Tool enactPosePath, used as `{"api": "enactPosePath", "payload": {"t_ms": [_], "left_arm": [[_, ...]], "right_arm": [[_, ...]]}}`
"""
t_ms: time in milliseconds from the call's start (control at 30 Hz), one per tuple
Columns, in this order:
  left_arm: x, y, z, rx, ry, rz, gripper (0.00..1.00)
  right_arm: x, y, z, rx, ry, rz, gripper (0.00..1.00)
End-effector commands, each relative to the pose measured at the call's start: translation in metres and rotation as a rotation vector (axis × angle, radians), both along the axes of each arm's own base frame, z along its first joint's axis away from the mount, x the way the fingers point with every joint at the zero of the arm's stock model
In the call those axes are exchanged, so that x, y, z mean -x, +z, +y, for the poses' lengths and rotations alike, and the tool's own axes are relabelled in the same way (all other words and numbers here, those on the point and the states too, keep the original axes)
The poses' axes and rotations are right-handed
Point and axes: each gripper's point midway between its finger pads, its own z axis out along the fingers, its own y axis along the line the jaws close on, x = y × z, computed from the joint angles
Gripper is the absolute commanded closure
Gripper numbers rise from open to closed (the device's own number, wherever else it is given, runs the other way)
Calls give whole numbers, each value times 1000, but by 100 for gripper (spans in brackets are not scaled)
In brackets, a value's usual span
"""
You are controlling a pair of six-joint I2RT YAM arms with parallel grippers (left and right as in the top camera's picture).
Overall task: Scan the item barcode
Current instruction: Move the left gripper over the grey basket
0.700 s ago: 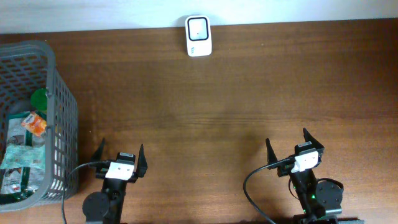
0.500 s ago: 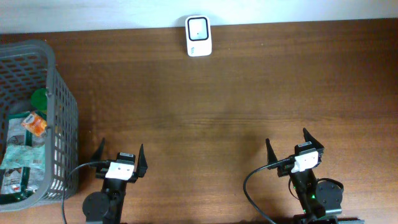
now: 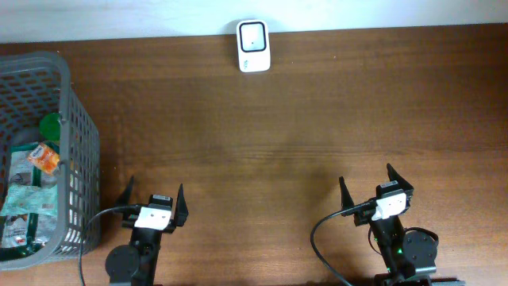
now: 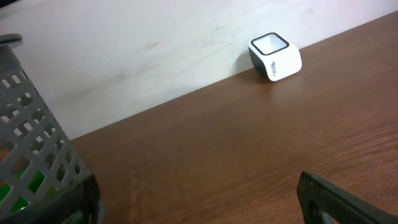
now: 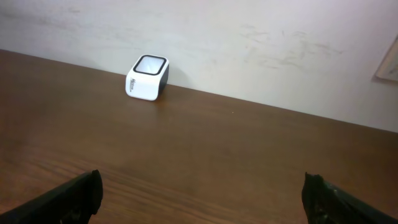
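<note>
A grey basket (image 3: 82, 151) sits at 9 o'clock on the desk (image 3: 317, 111). Inside it lie crinkly packets (image 3: 24, 199), 1 small orange packet (image 3: 44, 157) and a green thing (image 3: 50, 125). The white scanner (image 3: 253, 46) stands at 12 o'clock by the wall. The left pincer (image 3: 153, 192) at 7 o'clock and the right pincer (image 3: 365, 178) at 5 o'clock both stand wide apart, holding nothing.

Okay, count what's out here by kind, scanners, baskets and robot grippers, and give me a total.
Scanner: 1
Basket: 1
Grippers: 2, the left gripper and the right gripper
Packets in the basket: heaped together, cannot count
Total: 4, leaving out the packets
</note>
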Motion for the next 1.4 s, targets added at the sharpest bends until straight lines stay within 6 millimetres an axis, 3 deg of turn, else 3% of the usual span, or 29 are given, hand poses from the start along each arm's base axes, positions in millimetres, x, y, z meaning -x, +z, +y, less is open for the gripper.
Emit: {"api": "enactPosePath", "payload": {"t_ms": [0,300,400,500,533,567,700,800,967,1133,1233,1367], "left_arm": [[0,-1,2,-7,12,0,1],[0,-1,2,-5,11,0,1],[0,10,2,-5,12,-43,1],[1,35,0,7,-3,-130,1],[3,48,0,9,-2,-164,1],[9,80,1,8,0,-221,1],[8,119,1,8,2,-232,1],[-5,149,1,8,2,-180,1],[-37,187,-2,8,-10,46,1],[-83,230,-26,39,-148,295,1],[-107,234,-37,75,-209,498,1],[-124,231,-52,155,-276,612,1]], "right_arm": [[0,-3,0,-11,-4,6,2],[0,-3,0,-11,-4,6,2],[0,-3,0,-11,-4,6,2],[0,-3,0,-11,-4,6,2],[0,-3,0,-11,-4,6,1],[0,-3,0,-11,-4,6,2],[0,-3,0,-11,-4,6,2],[0,-3,0,-11,-4,6,2],[0,-3,0,-11,-4,6,2],[0,-3,0,-11,-4,6,1],[0,-3,0,-11,-4,6,2],[0,-3,0,-11,-4,6,2]]}}
